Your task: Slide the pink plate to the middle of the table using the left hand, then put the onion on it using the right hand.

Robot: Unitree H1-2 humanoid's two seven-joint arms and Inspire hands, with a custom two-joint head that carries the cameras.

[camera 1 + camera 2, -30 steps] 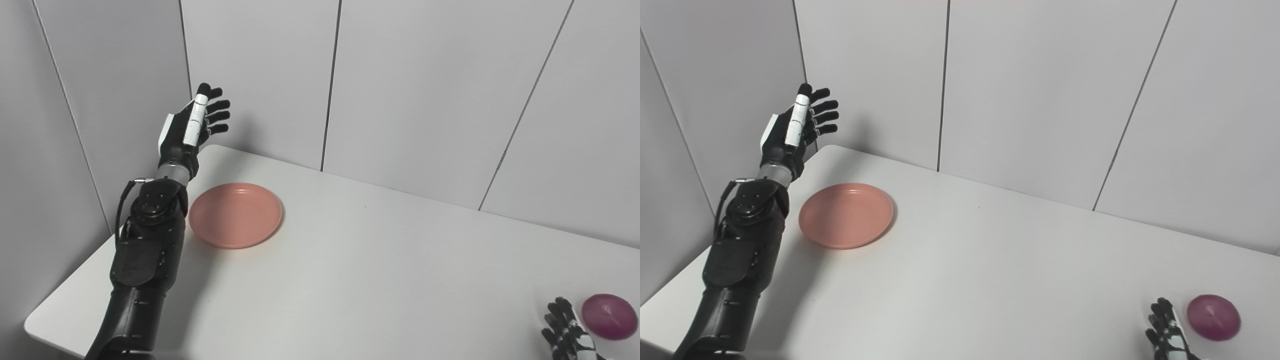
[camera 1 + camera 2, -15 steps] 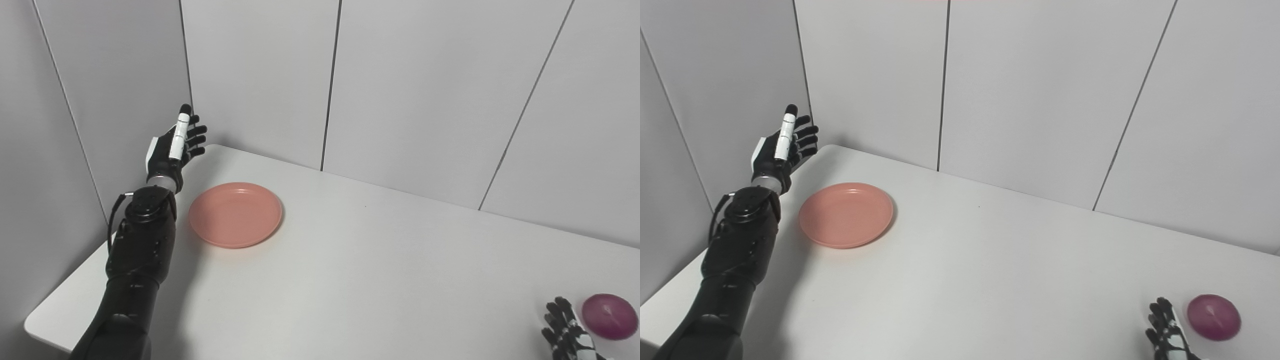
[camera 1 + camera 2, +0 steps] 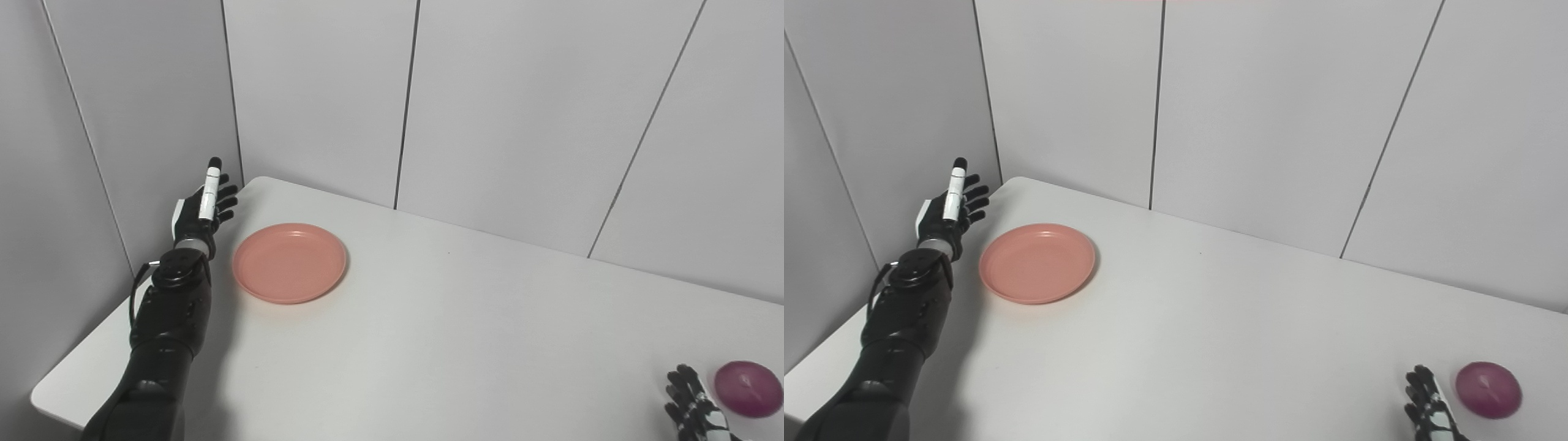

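Fingers spread and empty, left hand hovers just left of the pink plate at the counter's far left; lower it beside the rim, push rightward steadily.

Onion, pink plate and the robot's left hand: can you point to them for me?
onion [image 3: 748,397], left eye view, middle of its purple top.
pink plate [image 3: 289,262], left eye view, its flat centre.
left hand [image 3: 946,209], right eye view, back of the hand.
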